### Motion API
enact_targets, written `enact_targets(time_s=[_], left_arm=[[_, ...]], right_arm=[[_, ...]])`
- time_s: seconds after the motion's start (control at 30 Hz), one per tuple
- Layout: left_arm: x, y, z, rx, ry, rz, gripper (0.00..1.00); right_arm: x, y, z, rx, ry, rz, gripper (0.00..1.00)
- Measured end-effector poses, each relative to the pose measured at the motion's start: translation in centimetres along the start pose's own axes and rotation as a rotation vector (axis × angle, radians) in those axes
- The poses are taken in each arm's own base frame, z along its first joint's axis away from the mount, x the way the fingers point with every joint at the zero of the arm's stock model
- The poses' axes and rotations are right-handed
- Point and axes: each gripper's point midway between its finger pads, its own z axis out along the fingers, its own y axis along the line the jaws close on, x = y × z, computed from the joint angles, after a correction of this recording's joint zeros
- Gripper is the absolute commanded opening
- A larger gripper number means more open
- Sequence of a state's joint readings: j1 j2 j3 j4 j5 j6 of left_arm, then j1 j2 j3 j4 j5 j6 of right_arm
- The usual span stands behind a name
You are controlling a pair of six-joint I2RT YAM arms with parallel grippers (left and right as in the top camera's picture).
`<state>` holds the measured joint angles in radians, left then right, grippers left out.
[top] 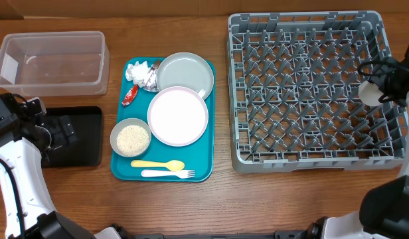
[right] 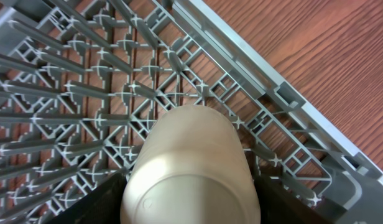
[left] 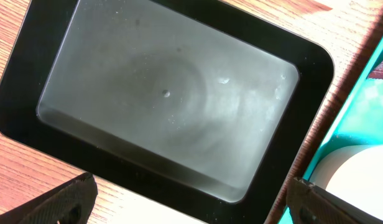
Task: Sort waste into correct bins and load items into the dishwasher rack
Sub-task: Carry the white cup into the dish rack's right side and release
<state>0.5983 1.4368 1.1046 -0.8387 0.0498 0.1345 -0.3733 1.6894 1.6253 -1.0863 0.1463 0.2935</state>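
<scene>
My right gripper is shut on the white cup and holds it over the right side of the grey dishwasher rack. In the right wrist view the cup sits between the fingers, base toward the camera, above the pegs. My left gripper is open and empty over the black tray, which fills the left wrist view between the spread fingers. The teal tray holds the pink-white plate, grey dish, grey bowl of rice, yellow spoon, white fork, napkin, foil and red packet.
The clear plastic tub stands at the back left, behind the black tray. The teal tray's edge lies close to the right of the black tray. Bare wood shows between the teal tray and the rack.
</scene>
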Motion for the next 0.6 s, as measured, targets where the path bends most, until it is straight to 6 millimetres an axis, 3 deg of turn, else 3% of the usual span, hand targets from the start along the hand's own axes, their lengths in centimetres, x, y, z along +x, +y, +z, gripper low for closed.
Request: enact_targets(time_s=[0.3, 0.37, 0.4, 0.43, 0.6], left_arm=[[0.0, 0.0, 0.0, 0.000, 0.001, 0.000, 1.00], [0.0, 0.0, 0.0, 0.000, 0.000, 0.000, 1.00], [0.0, 0.0, 0.0, 0.000, 0.001, 0.000, 1.00], [0.0, 0.0, 0.0, 0.000, 0.000, 0.000, 1.00], [0.0, 0.0, 0.0, 0.000, 0.001, 0.000, 1.00]], right_arm=[[0.8, -0.5, 4.6, 0.061, 0.080, -0.013, 0.62], [0.8, -0.5, 4.6, 0.061, 0.082, -0.014, 0.63], [0.8, -0.5, 4.6, 0.061, 0.082, -0.014, 0.69], [0.8, -0.5, 4.6, 0.061, 0.082, -0.013, 0.88], [0.8, -0.5, 4.6, 0.060, 0.079, -0.016, 0.91]])
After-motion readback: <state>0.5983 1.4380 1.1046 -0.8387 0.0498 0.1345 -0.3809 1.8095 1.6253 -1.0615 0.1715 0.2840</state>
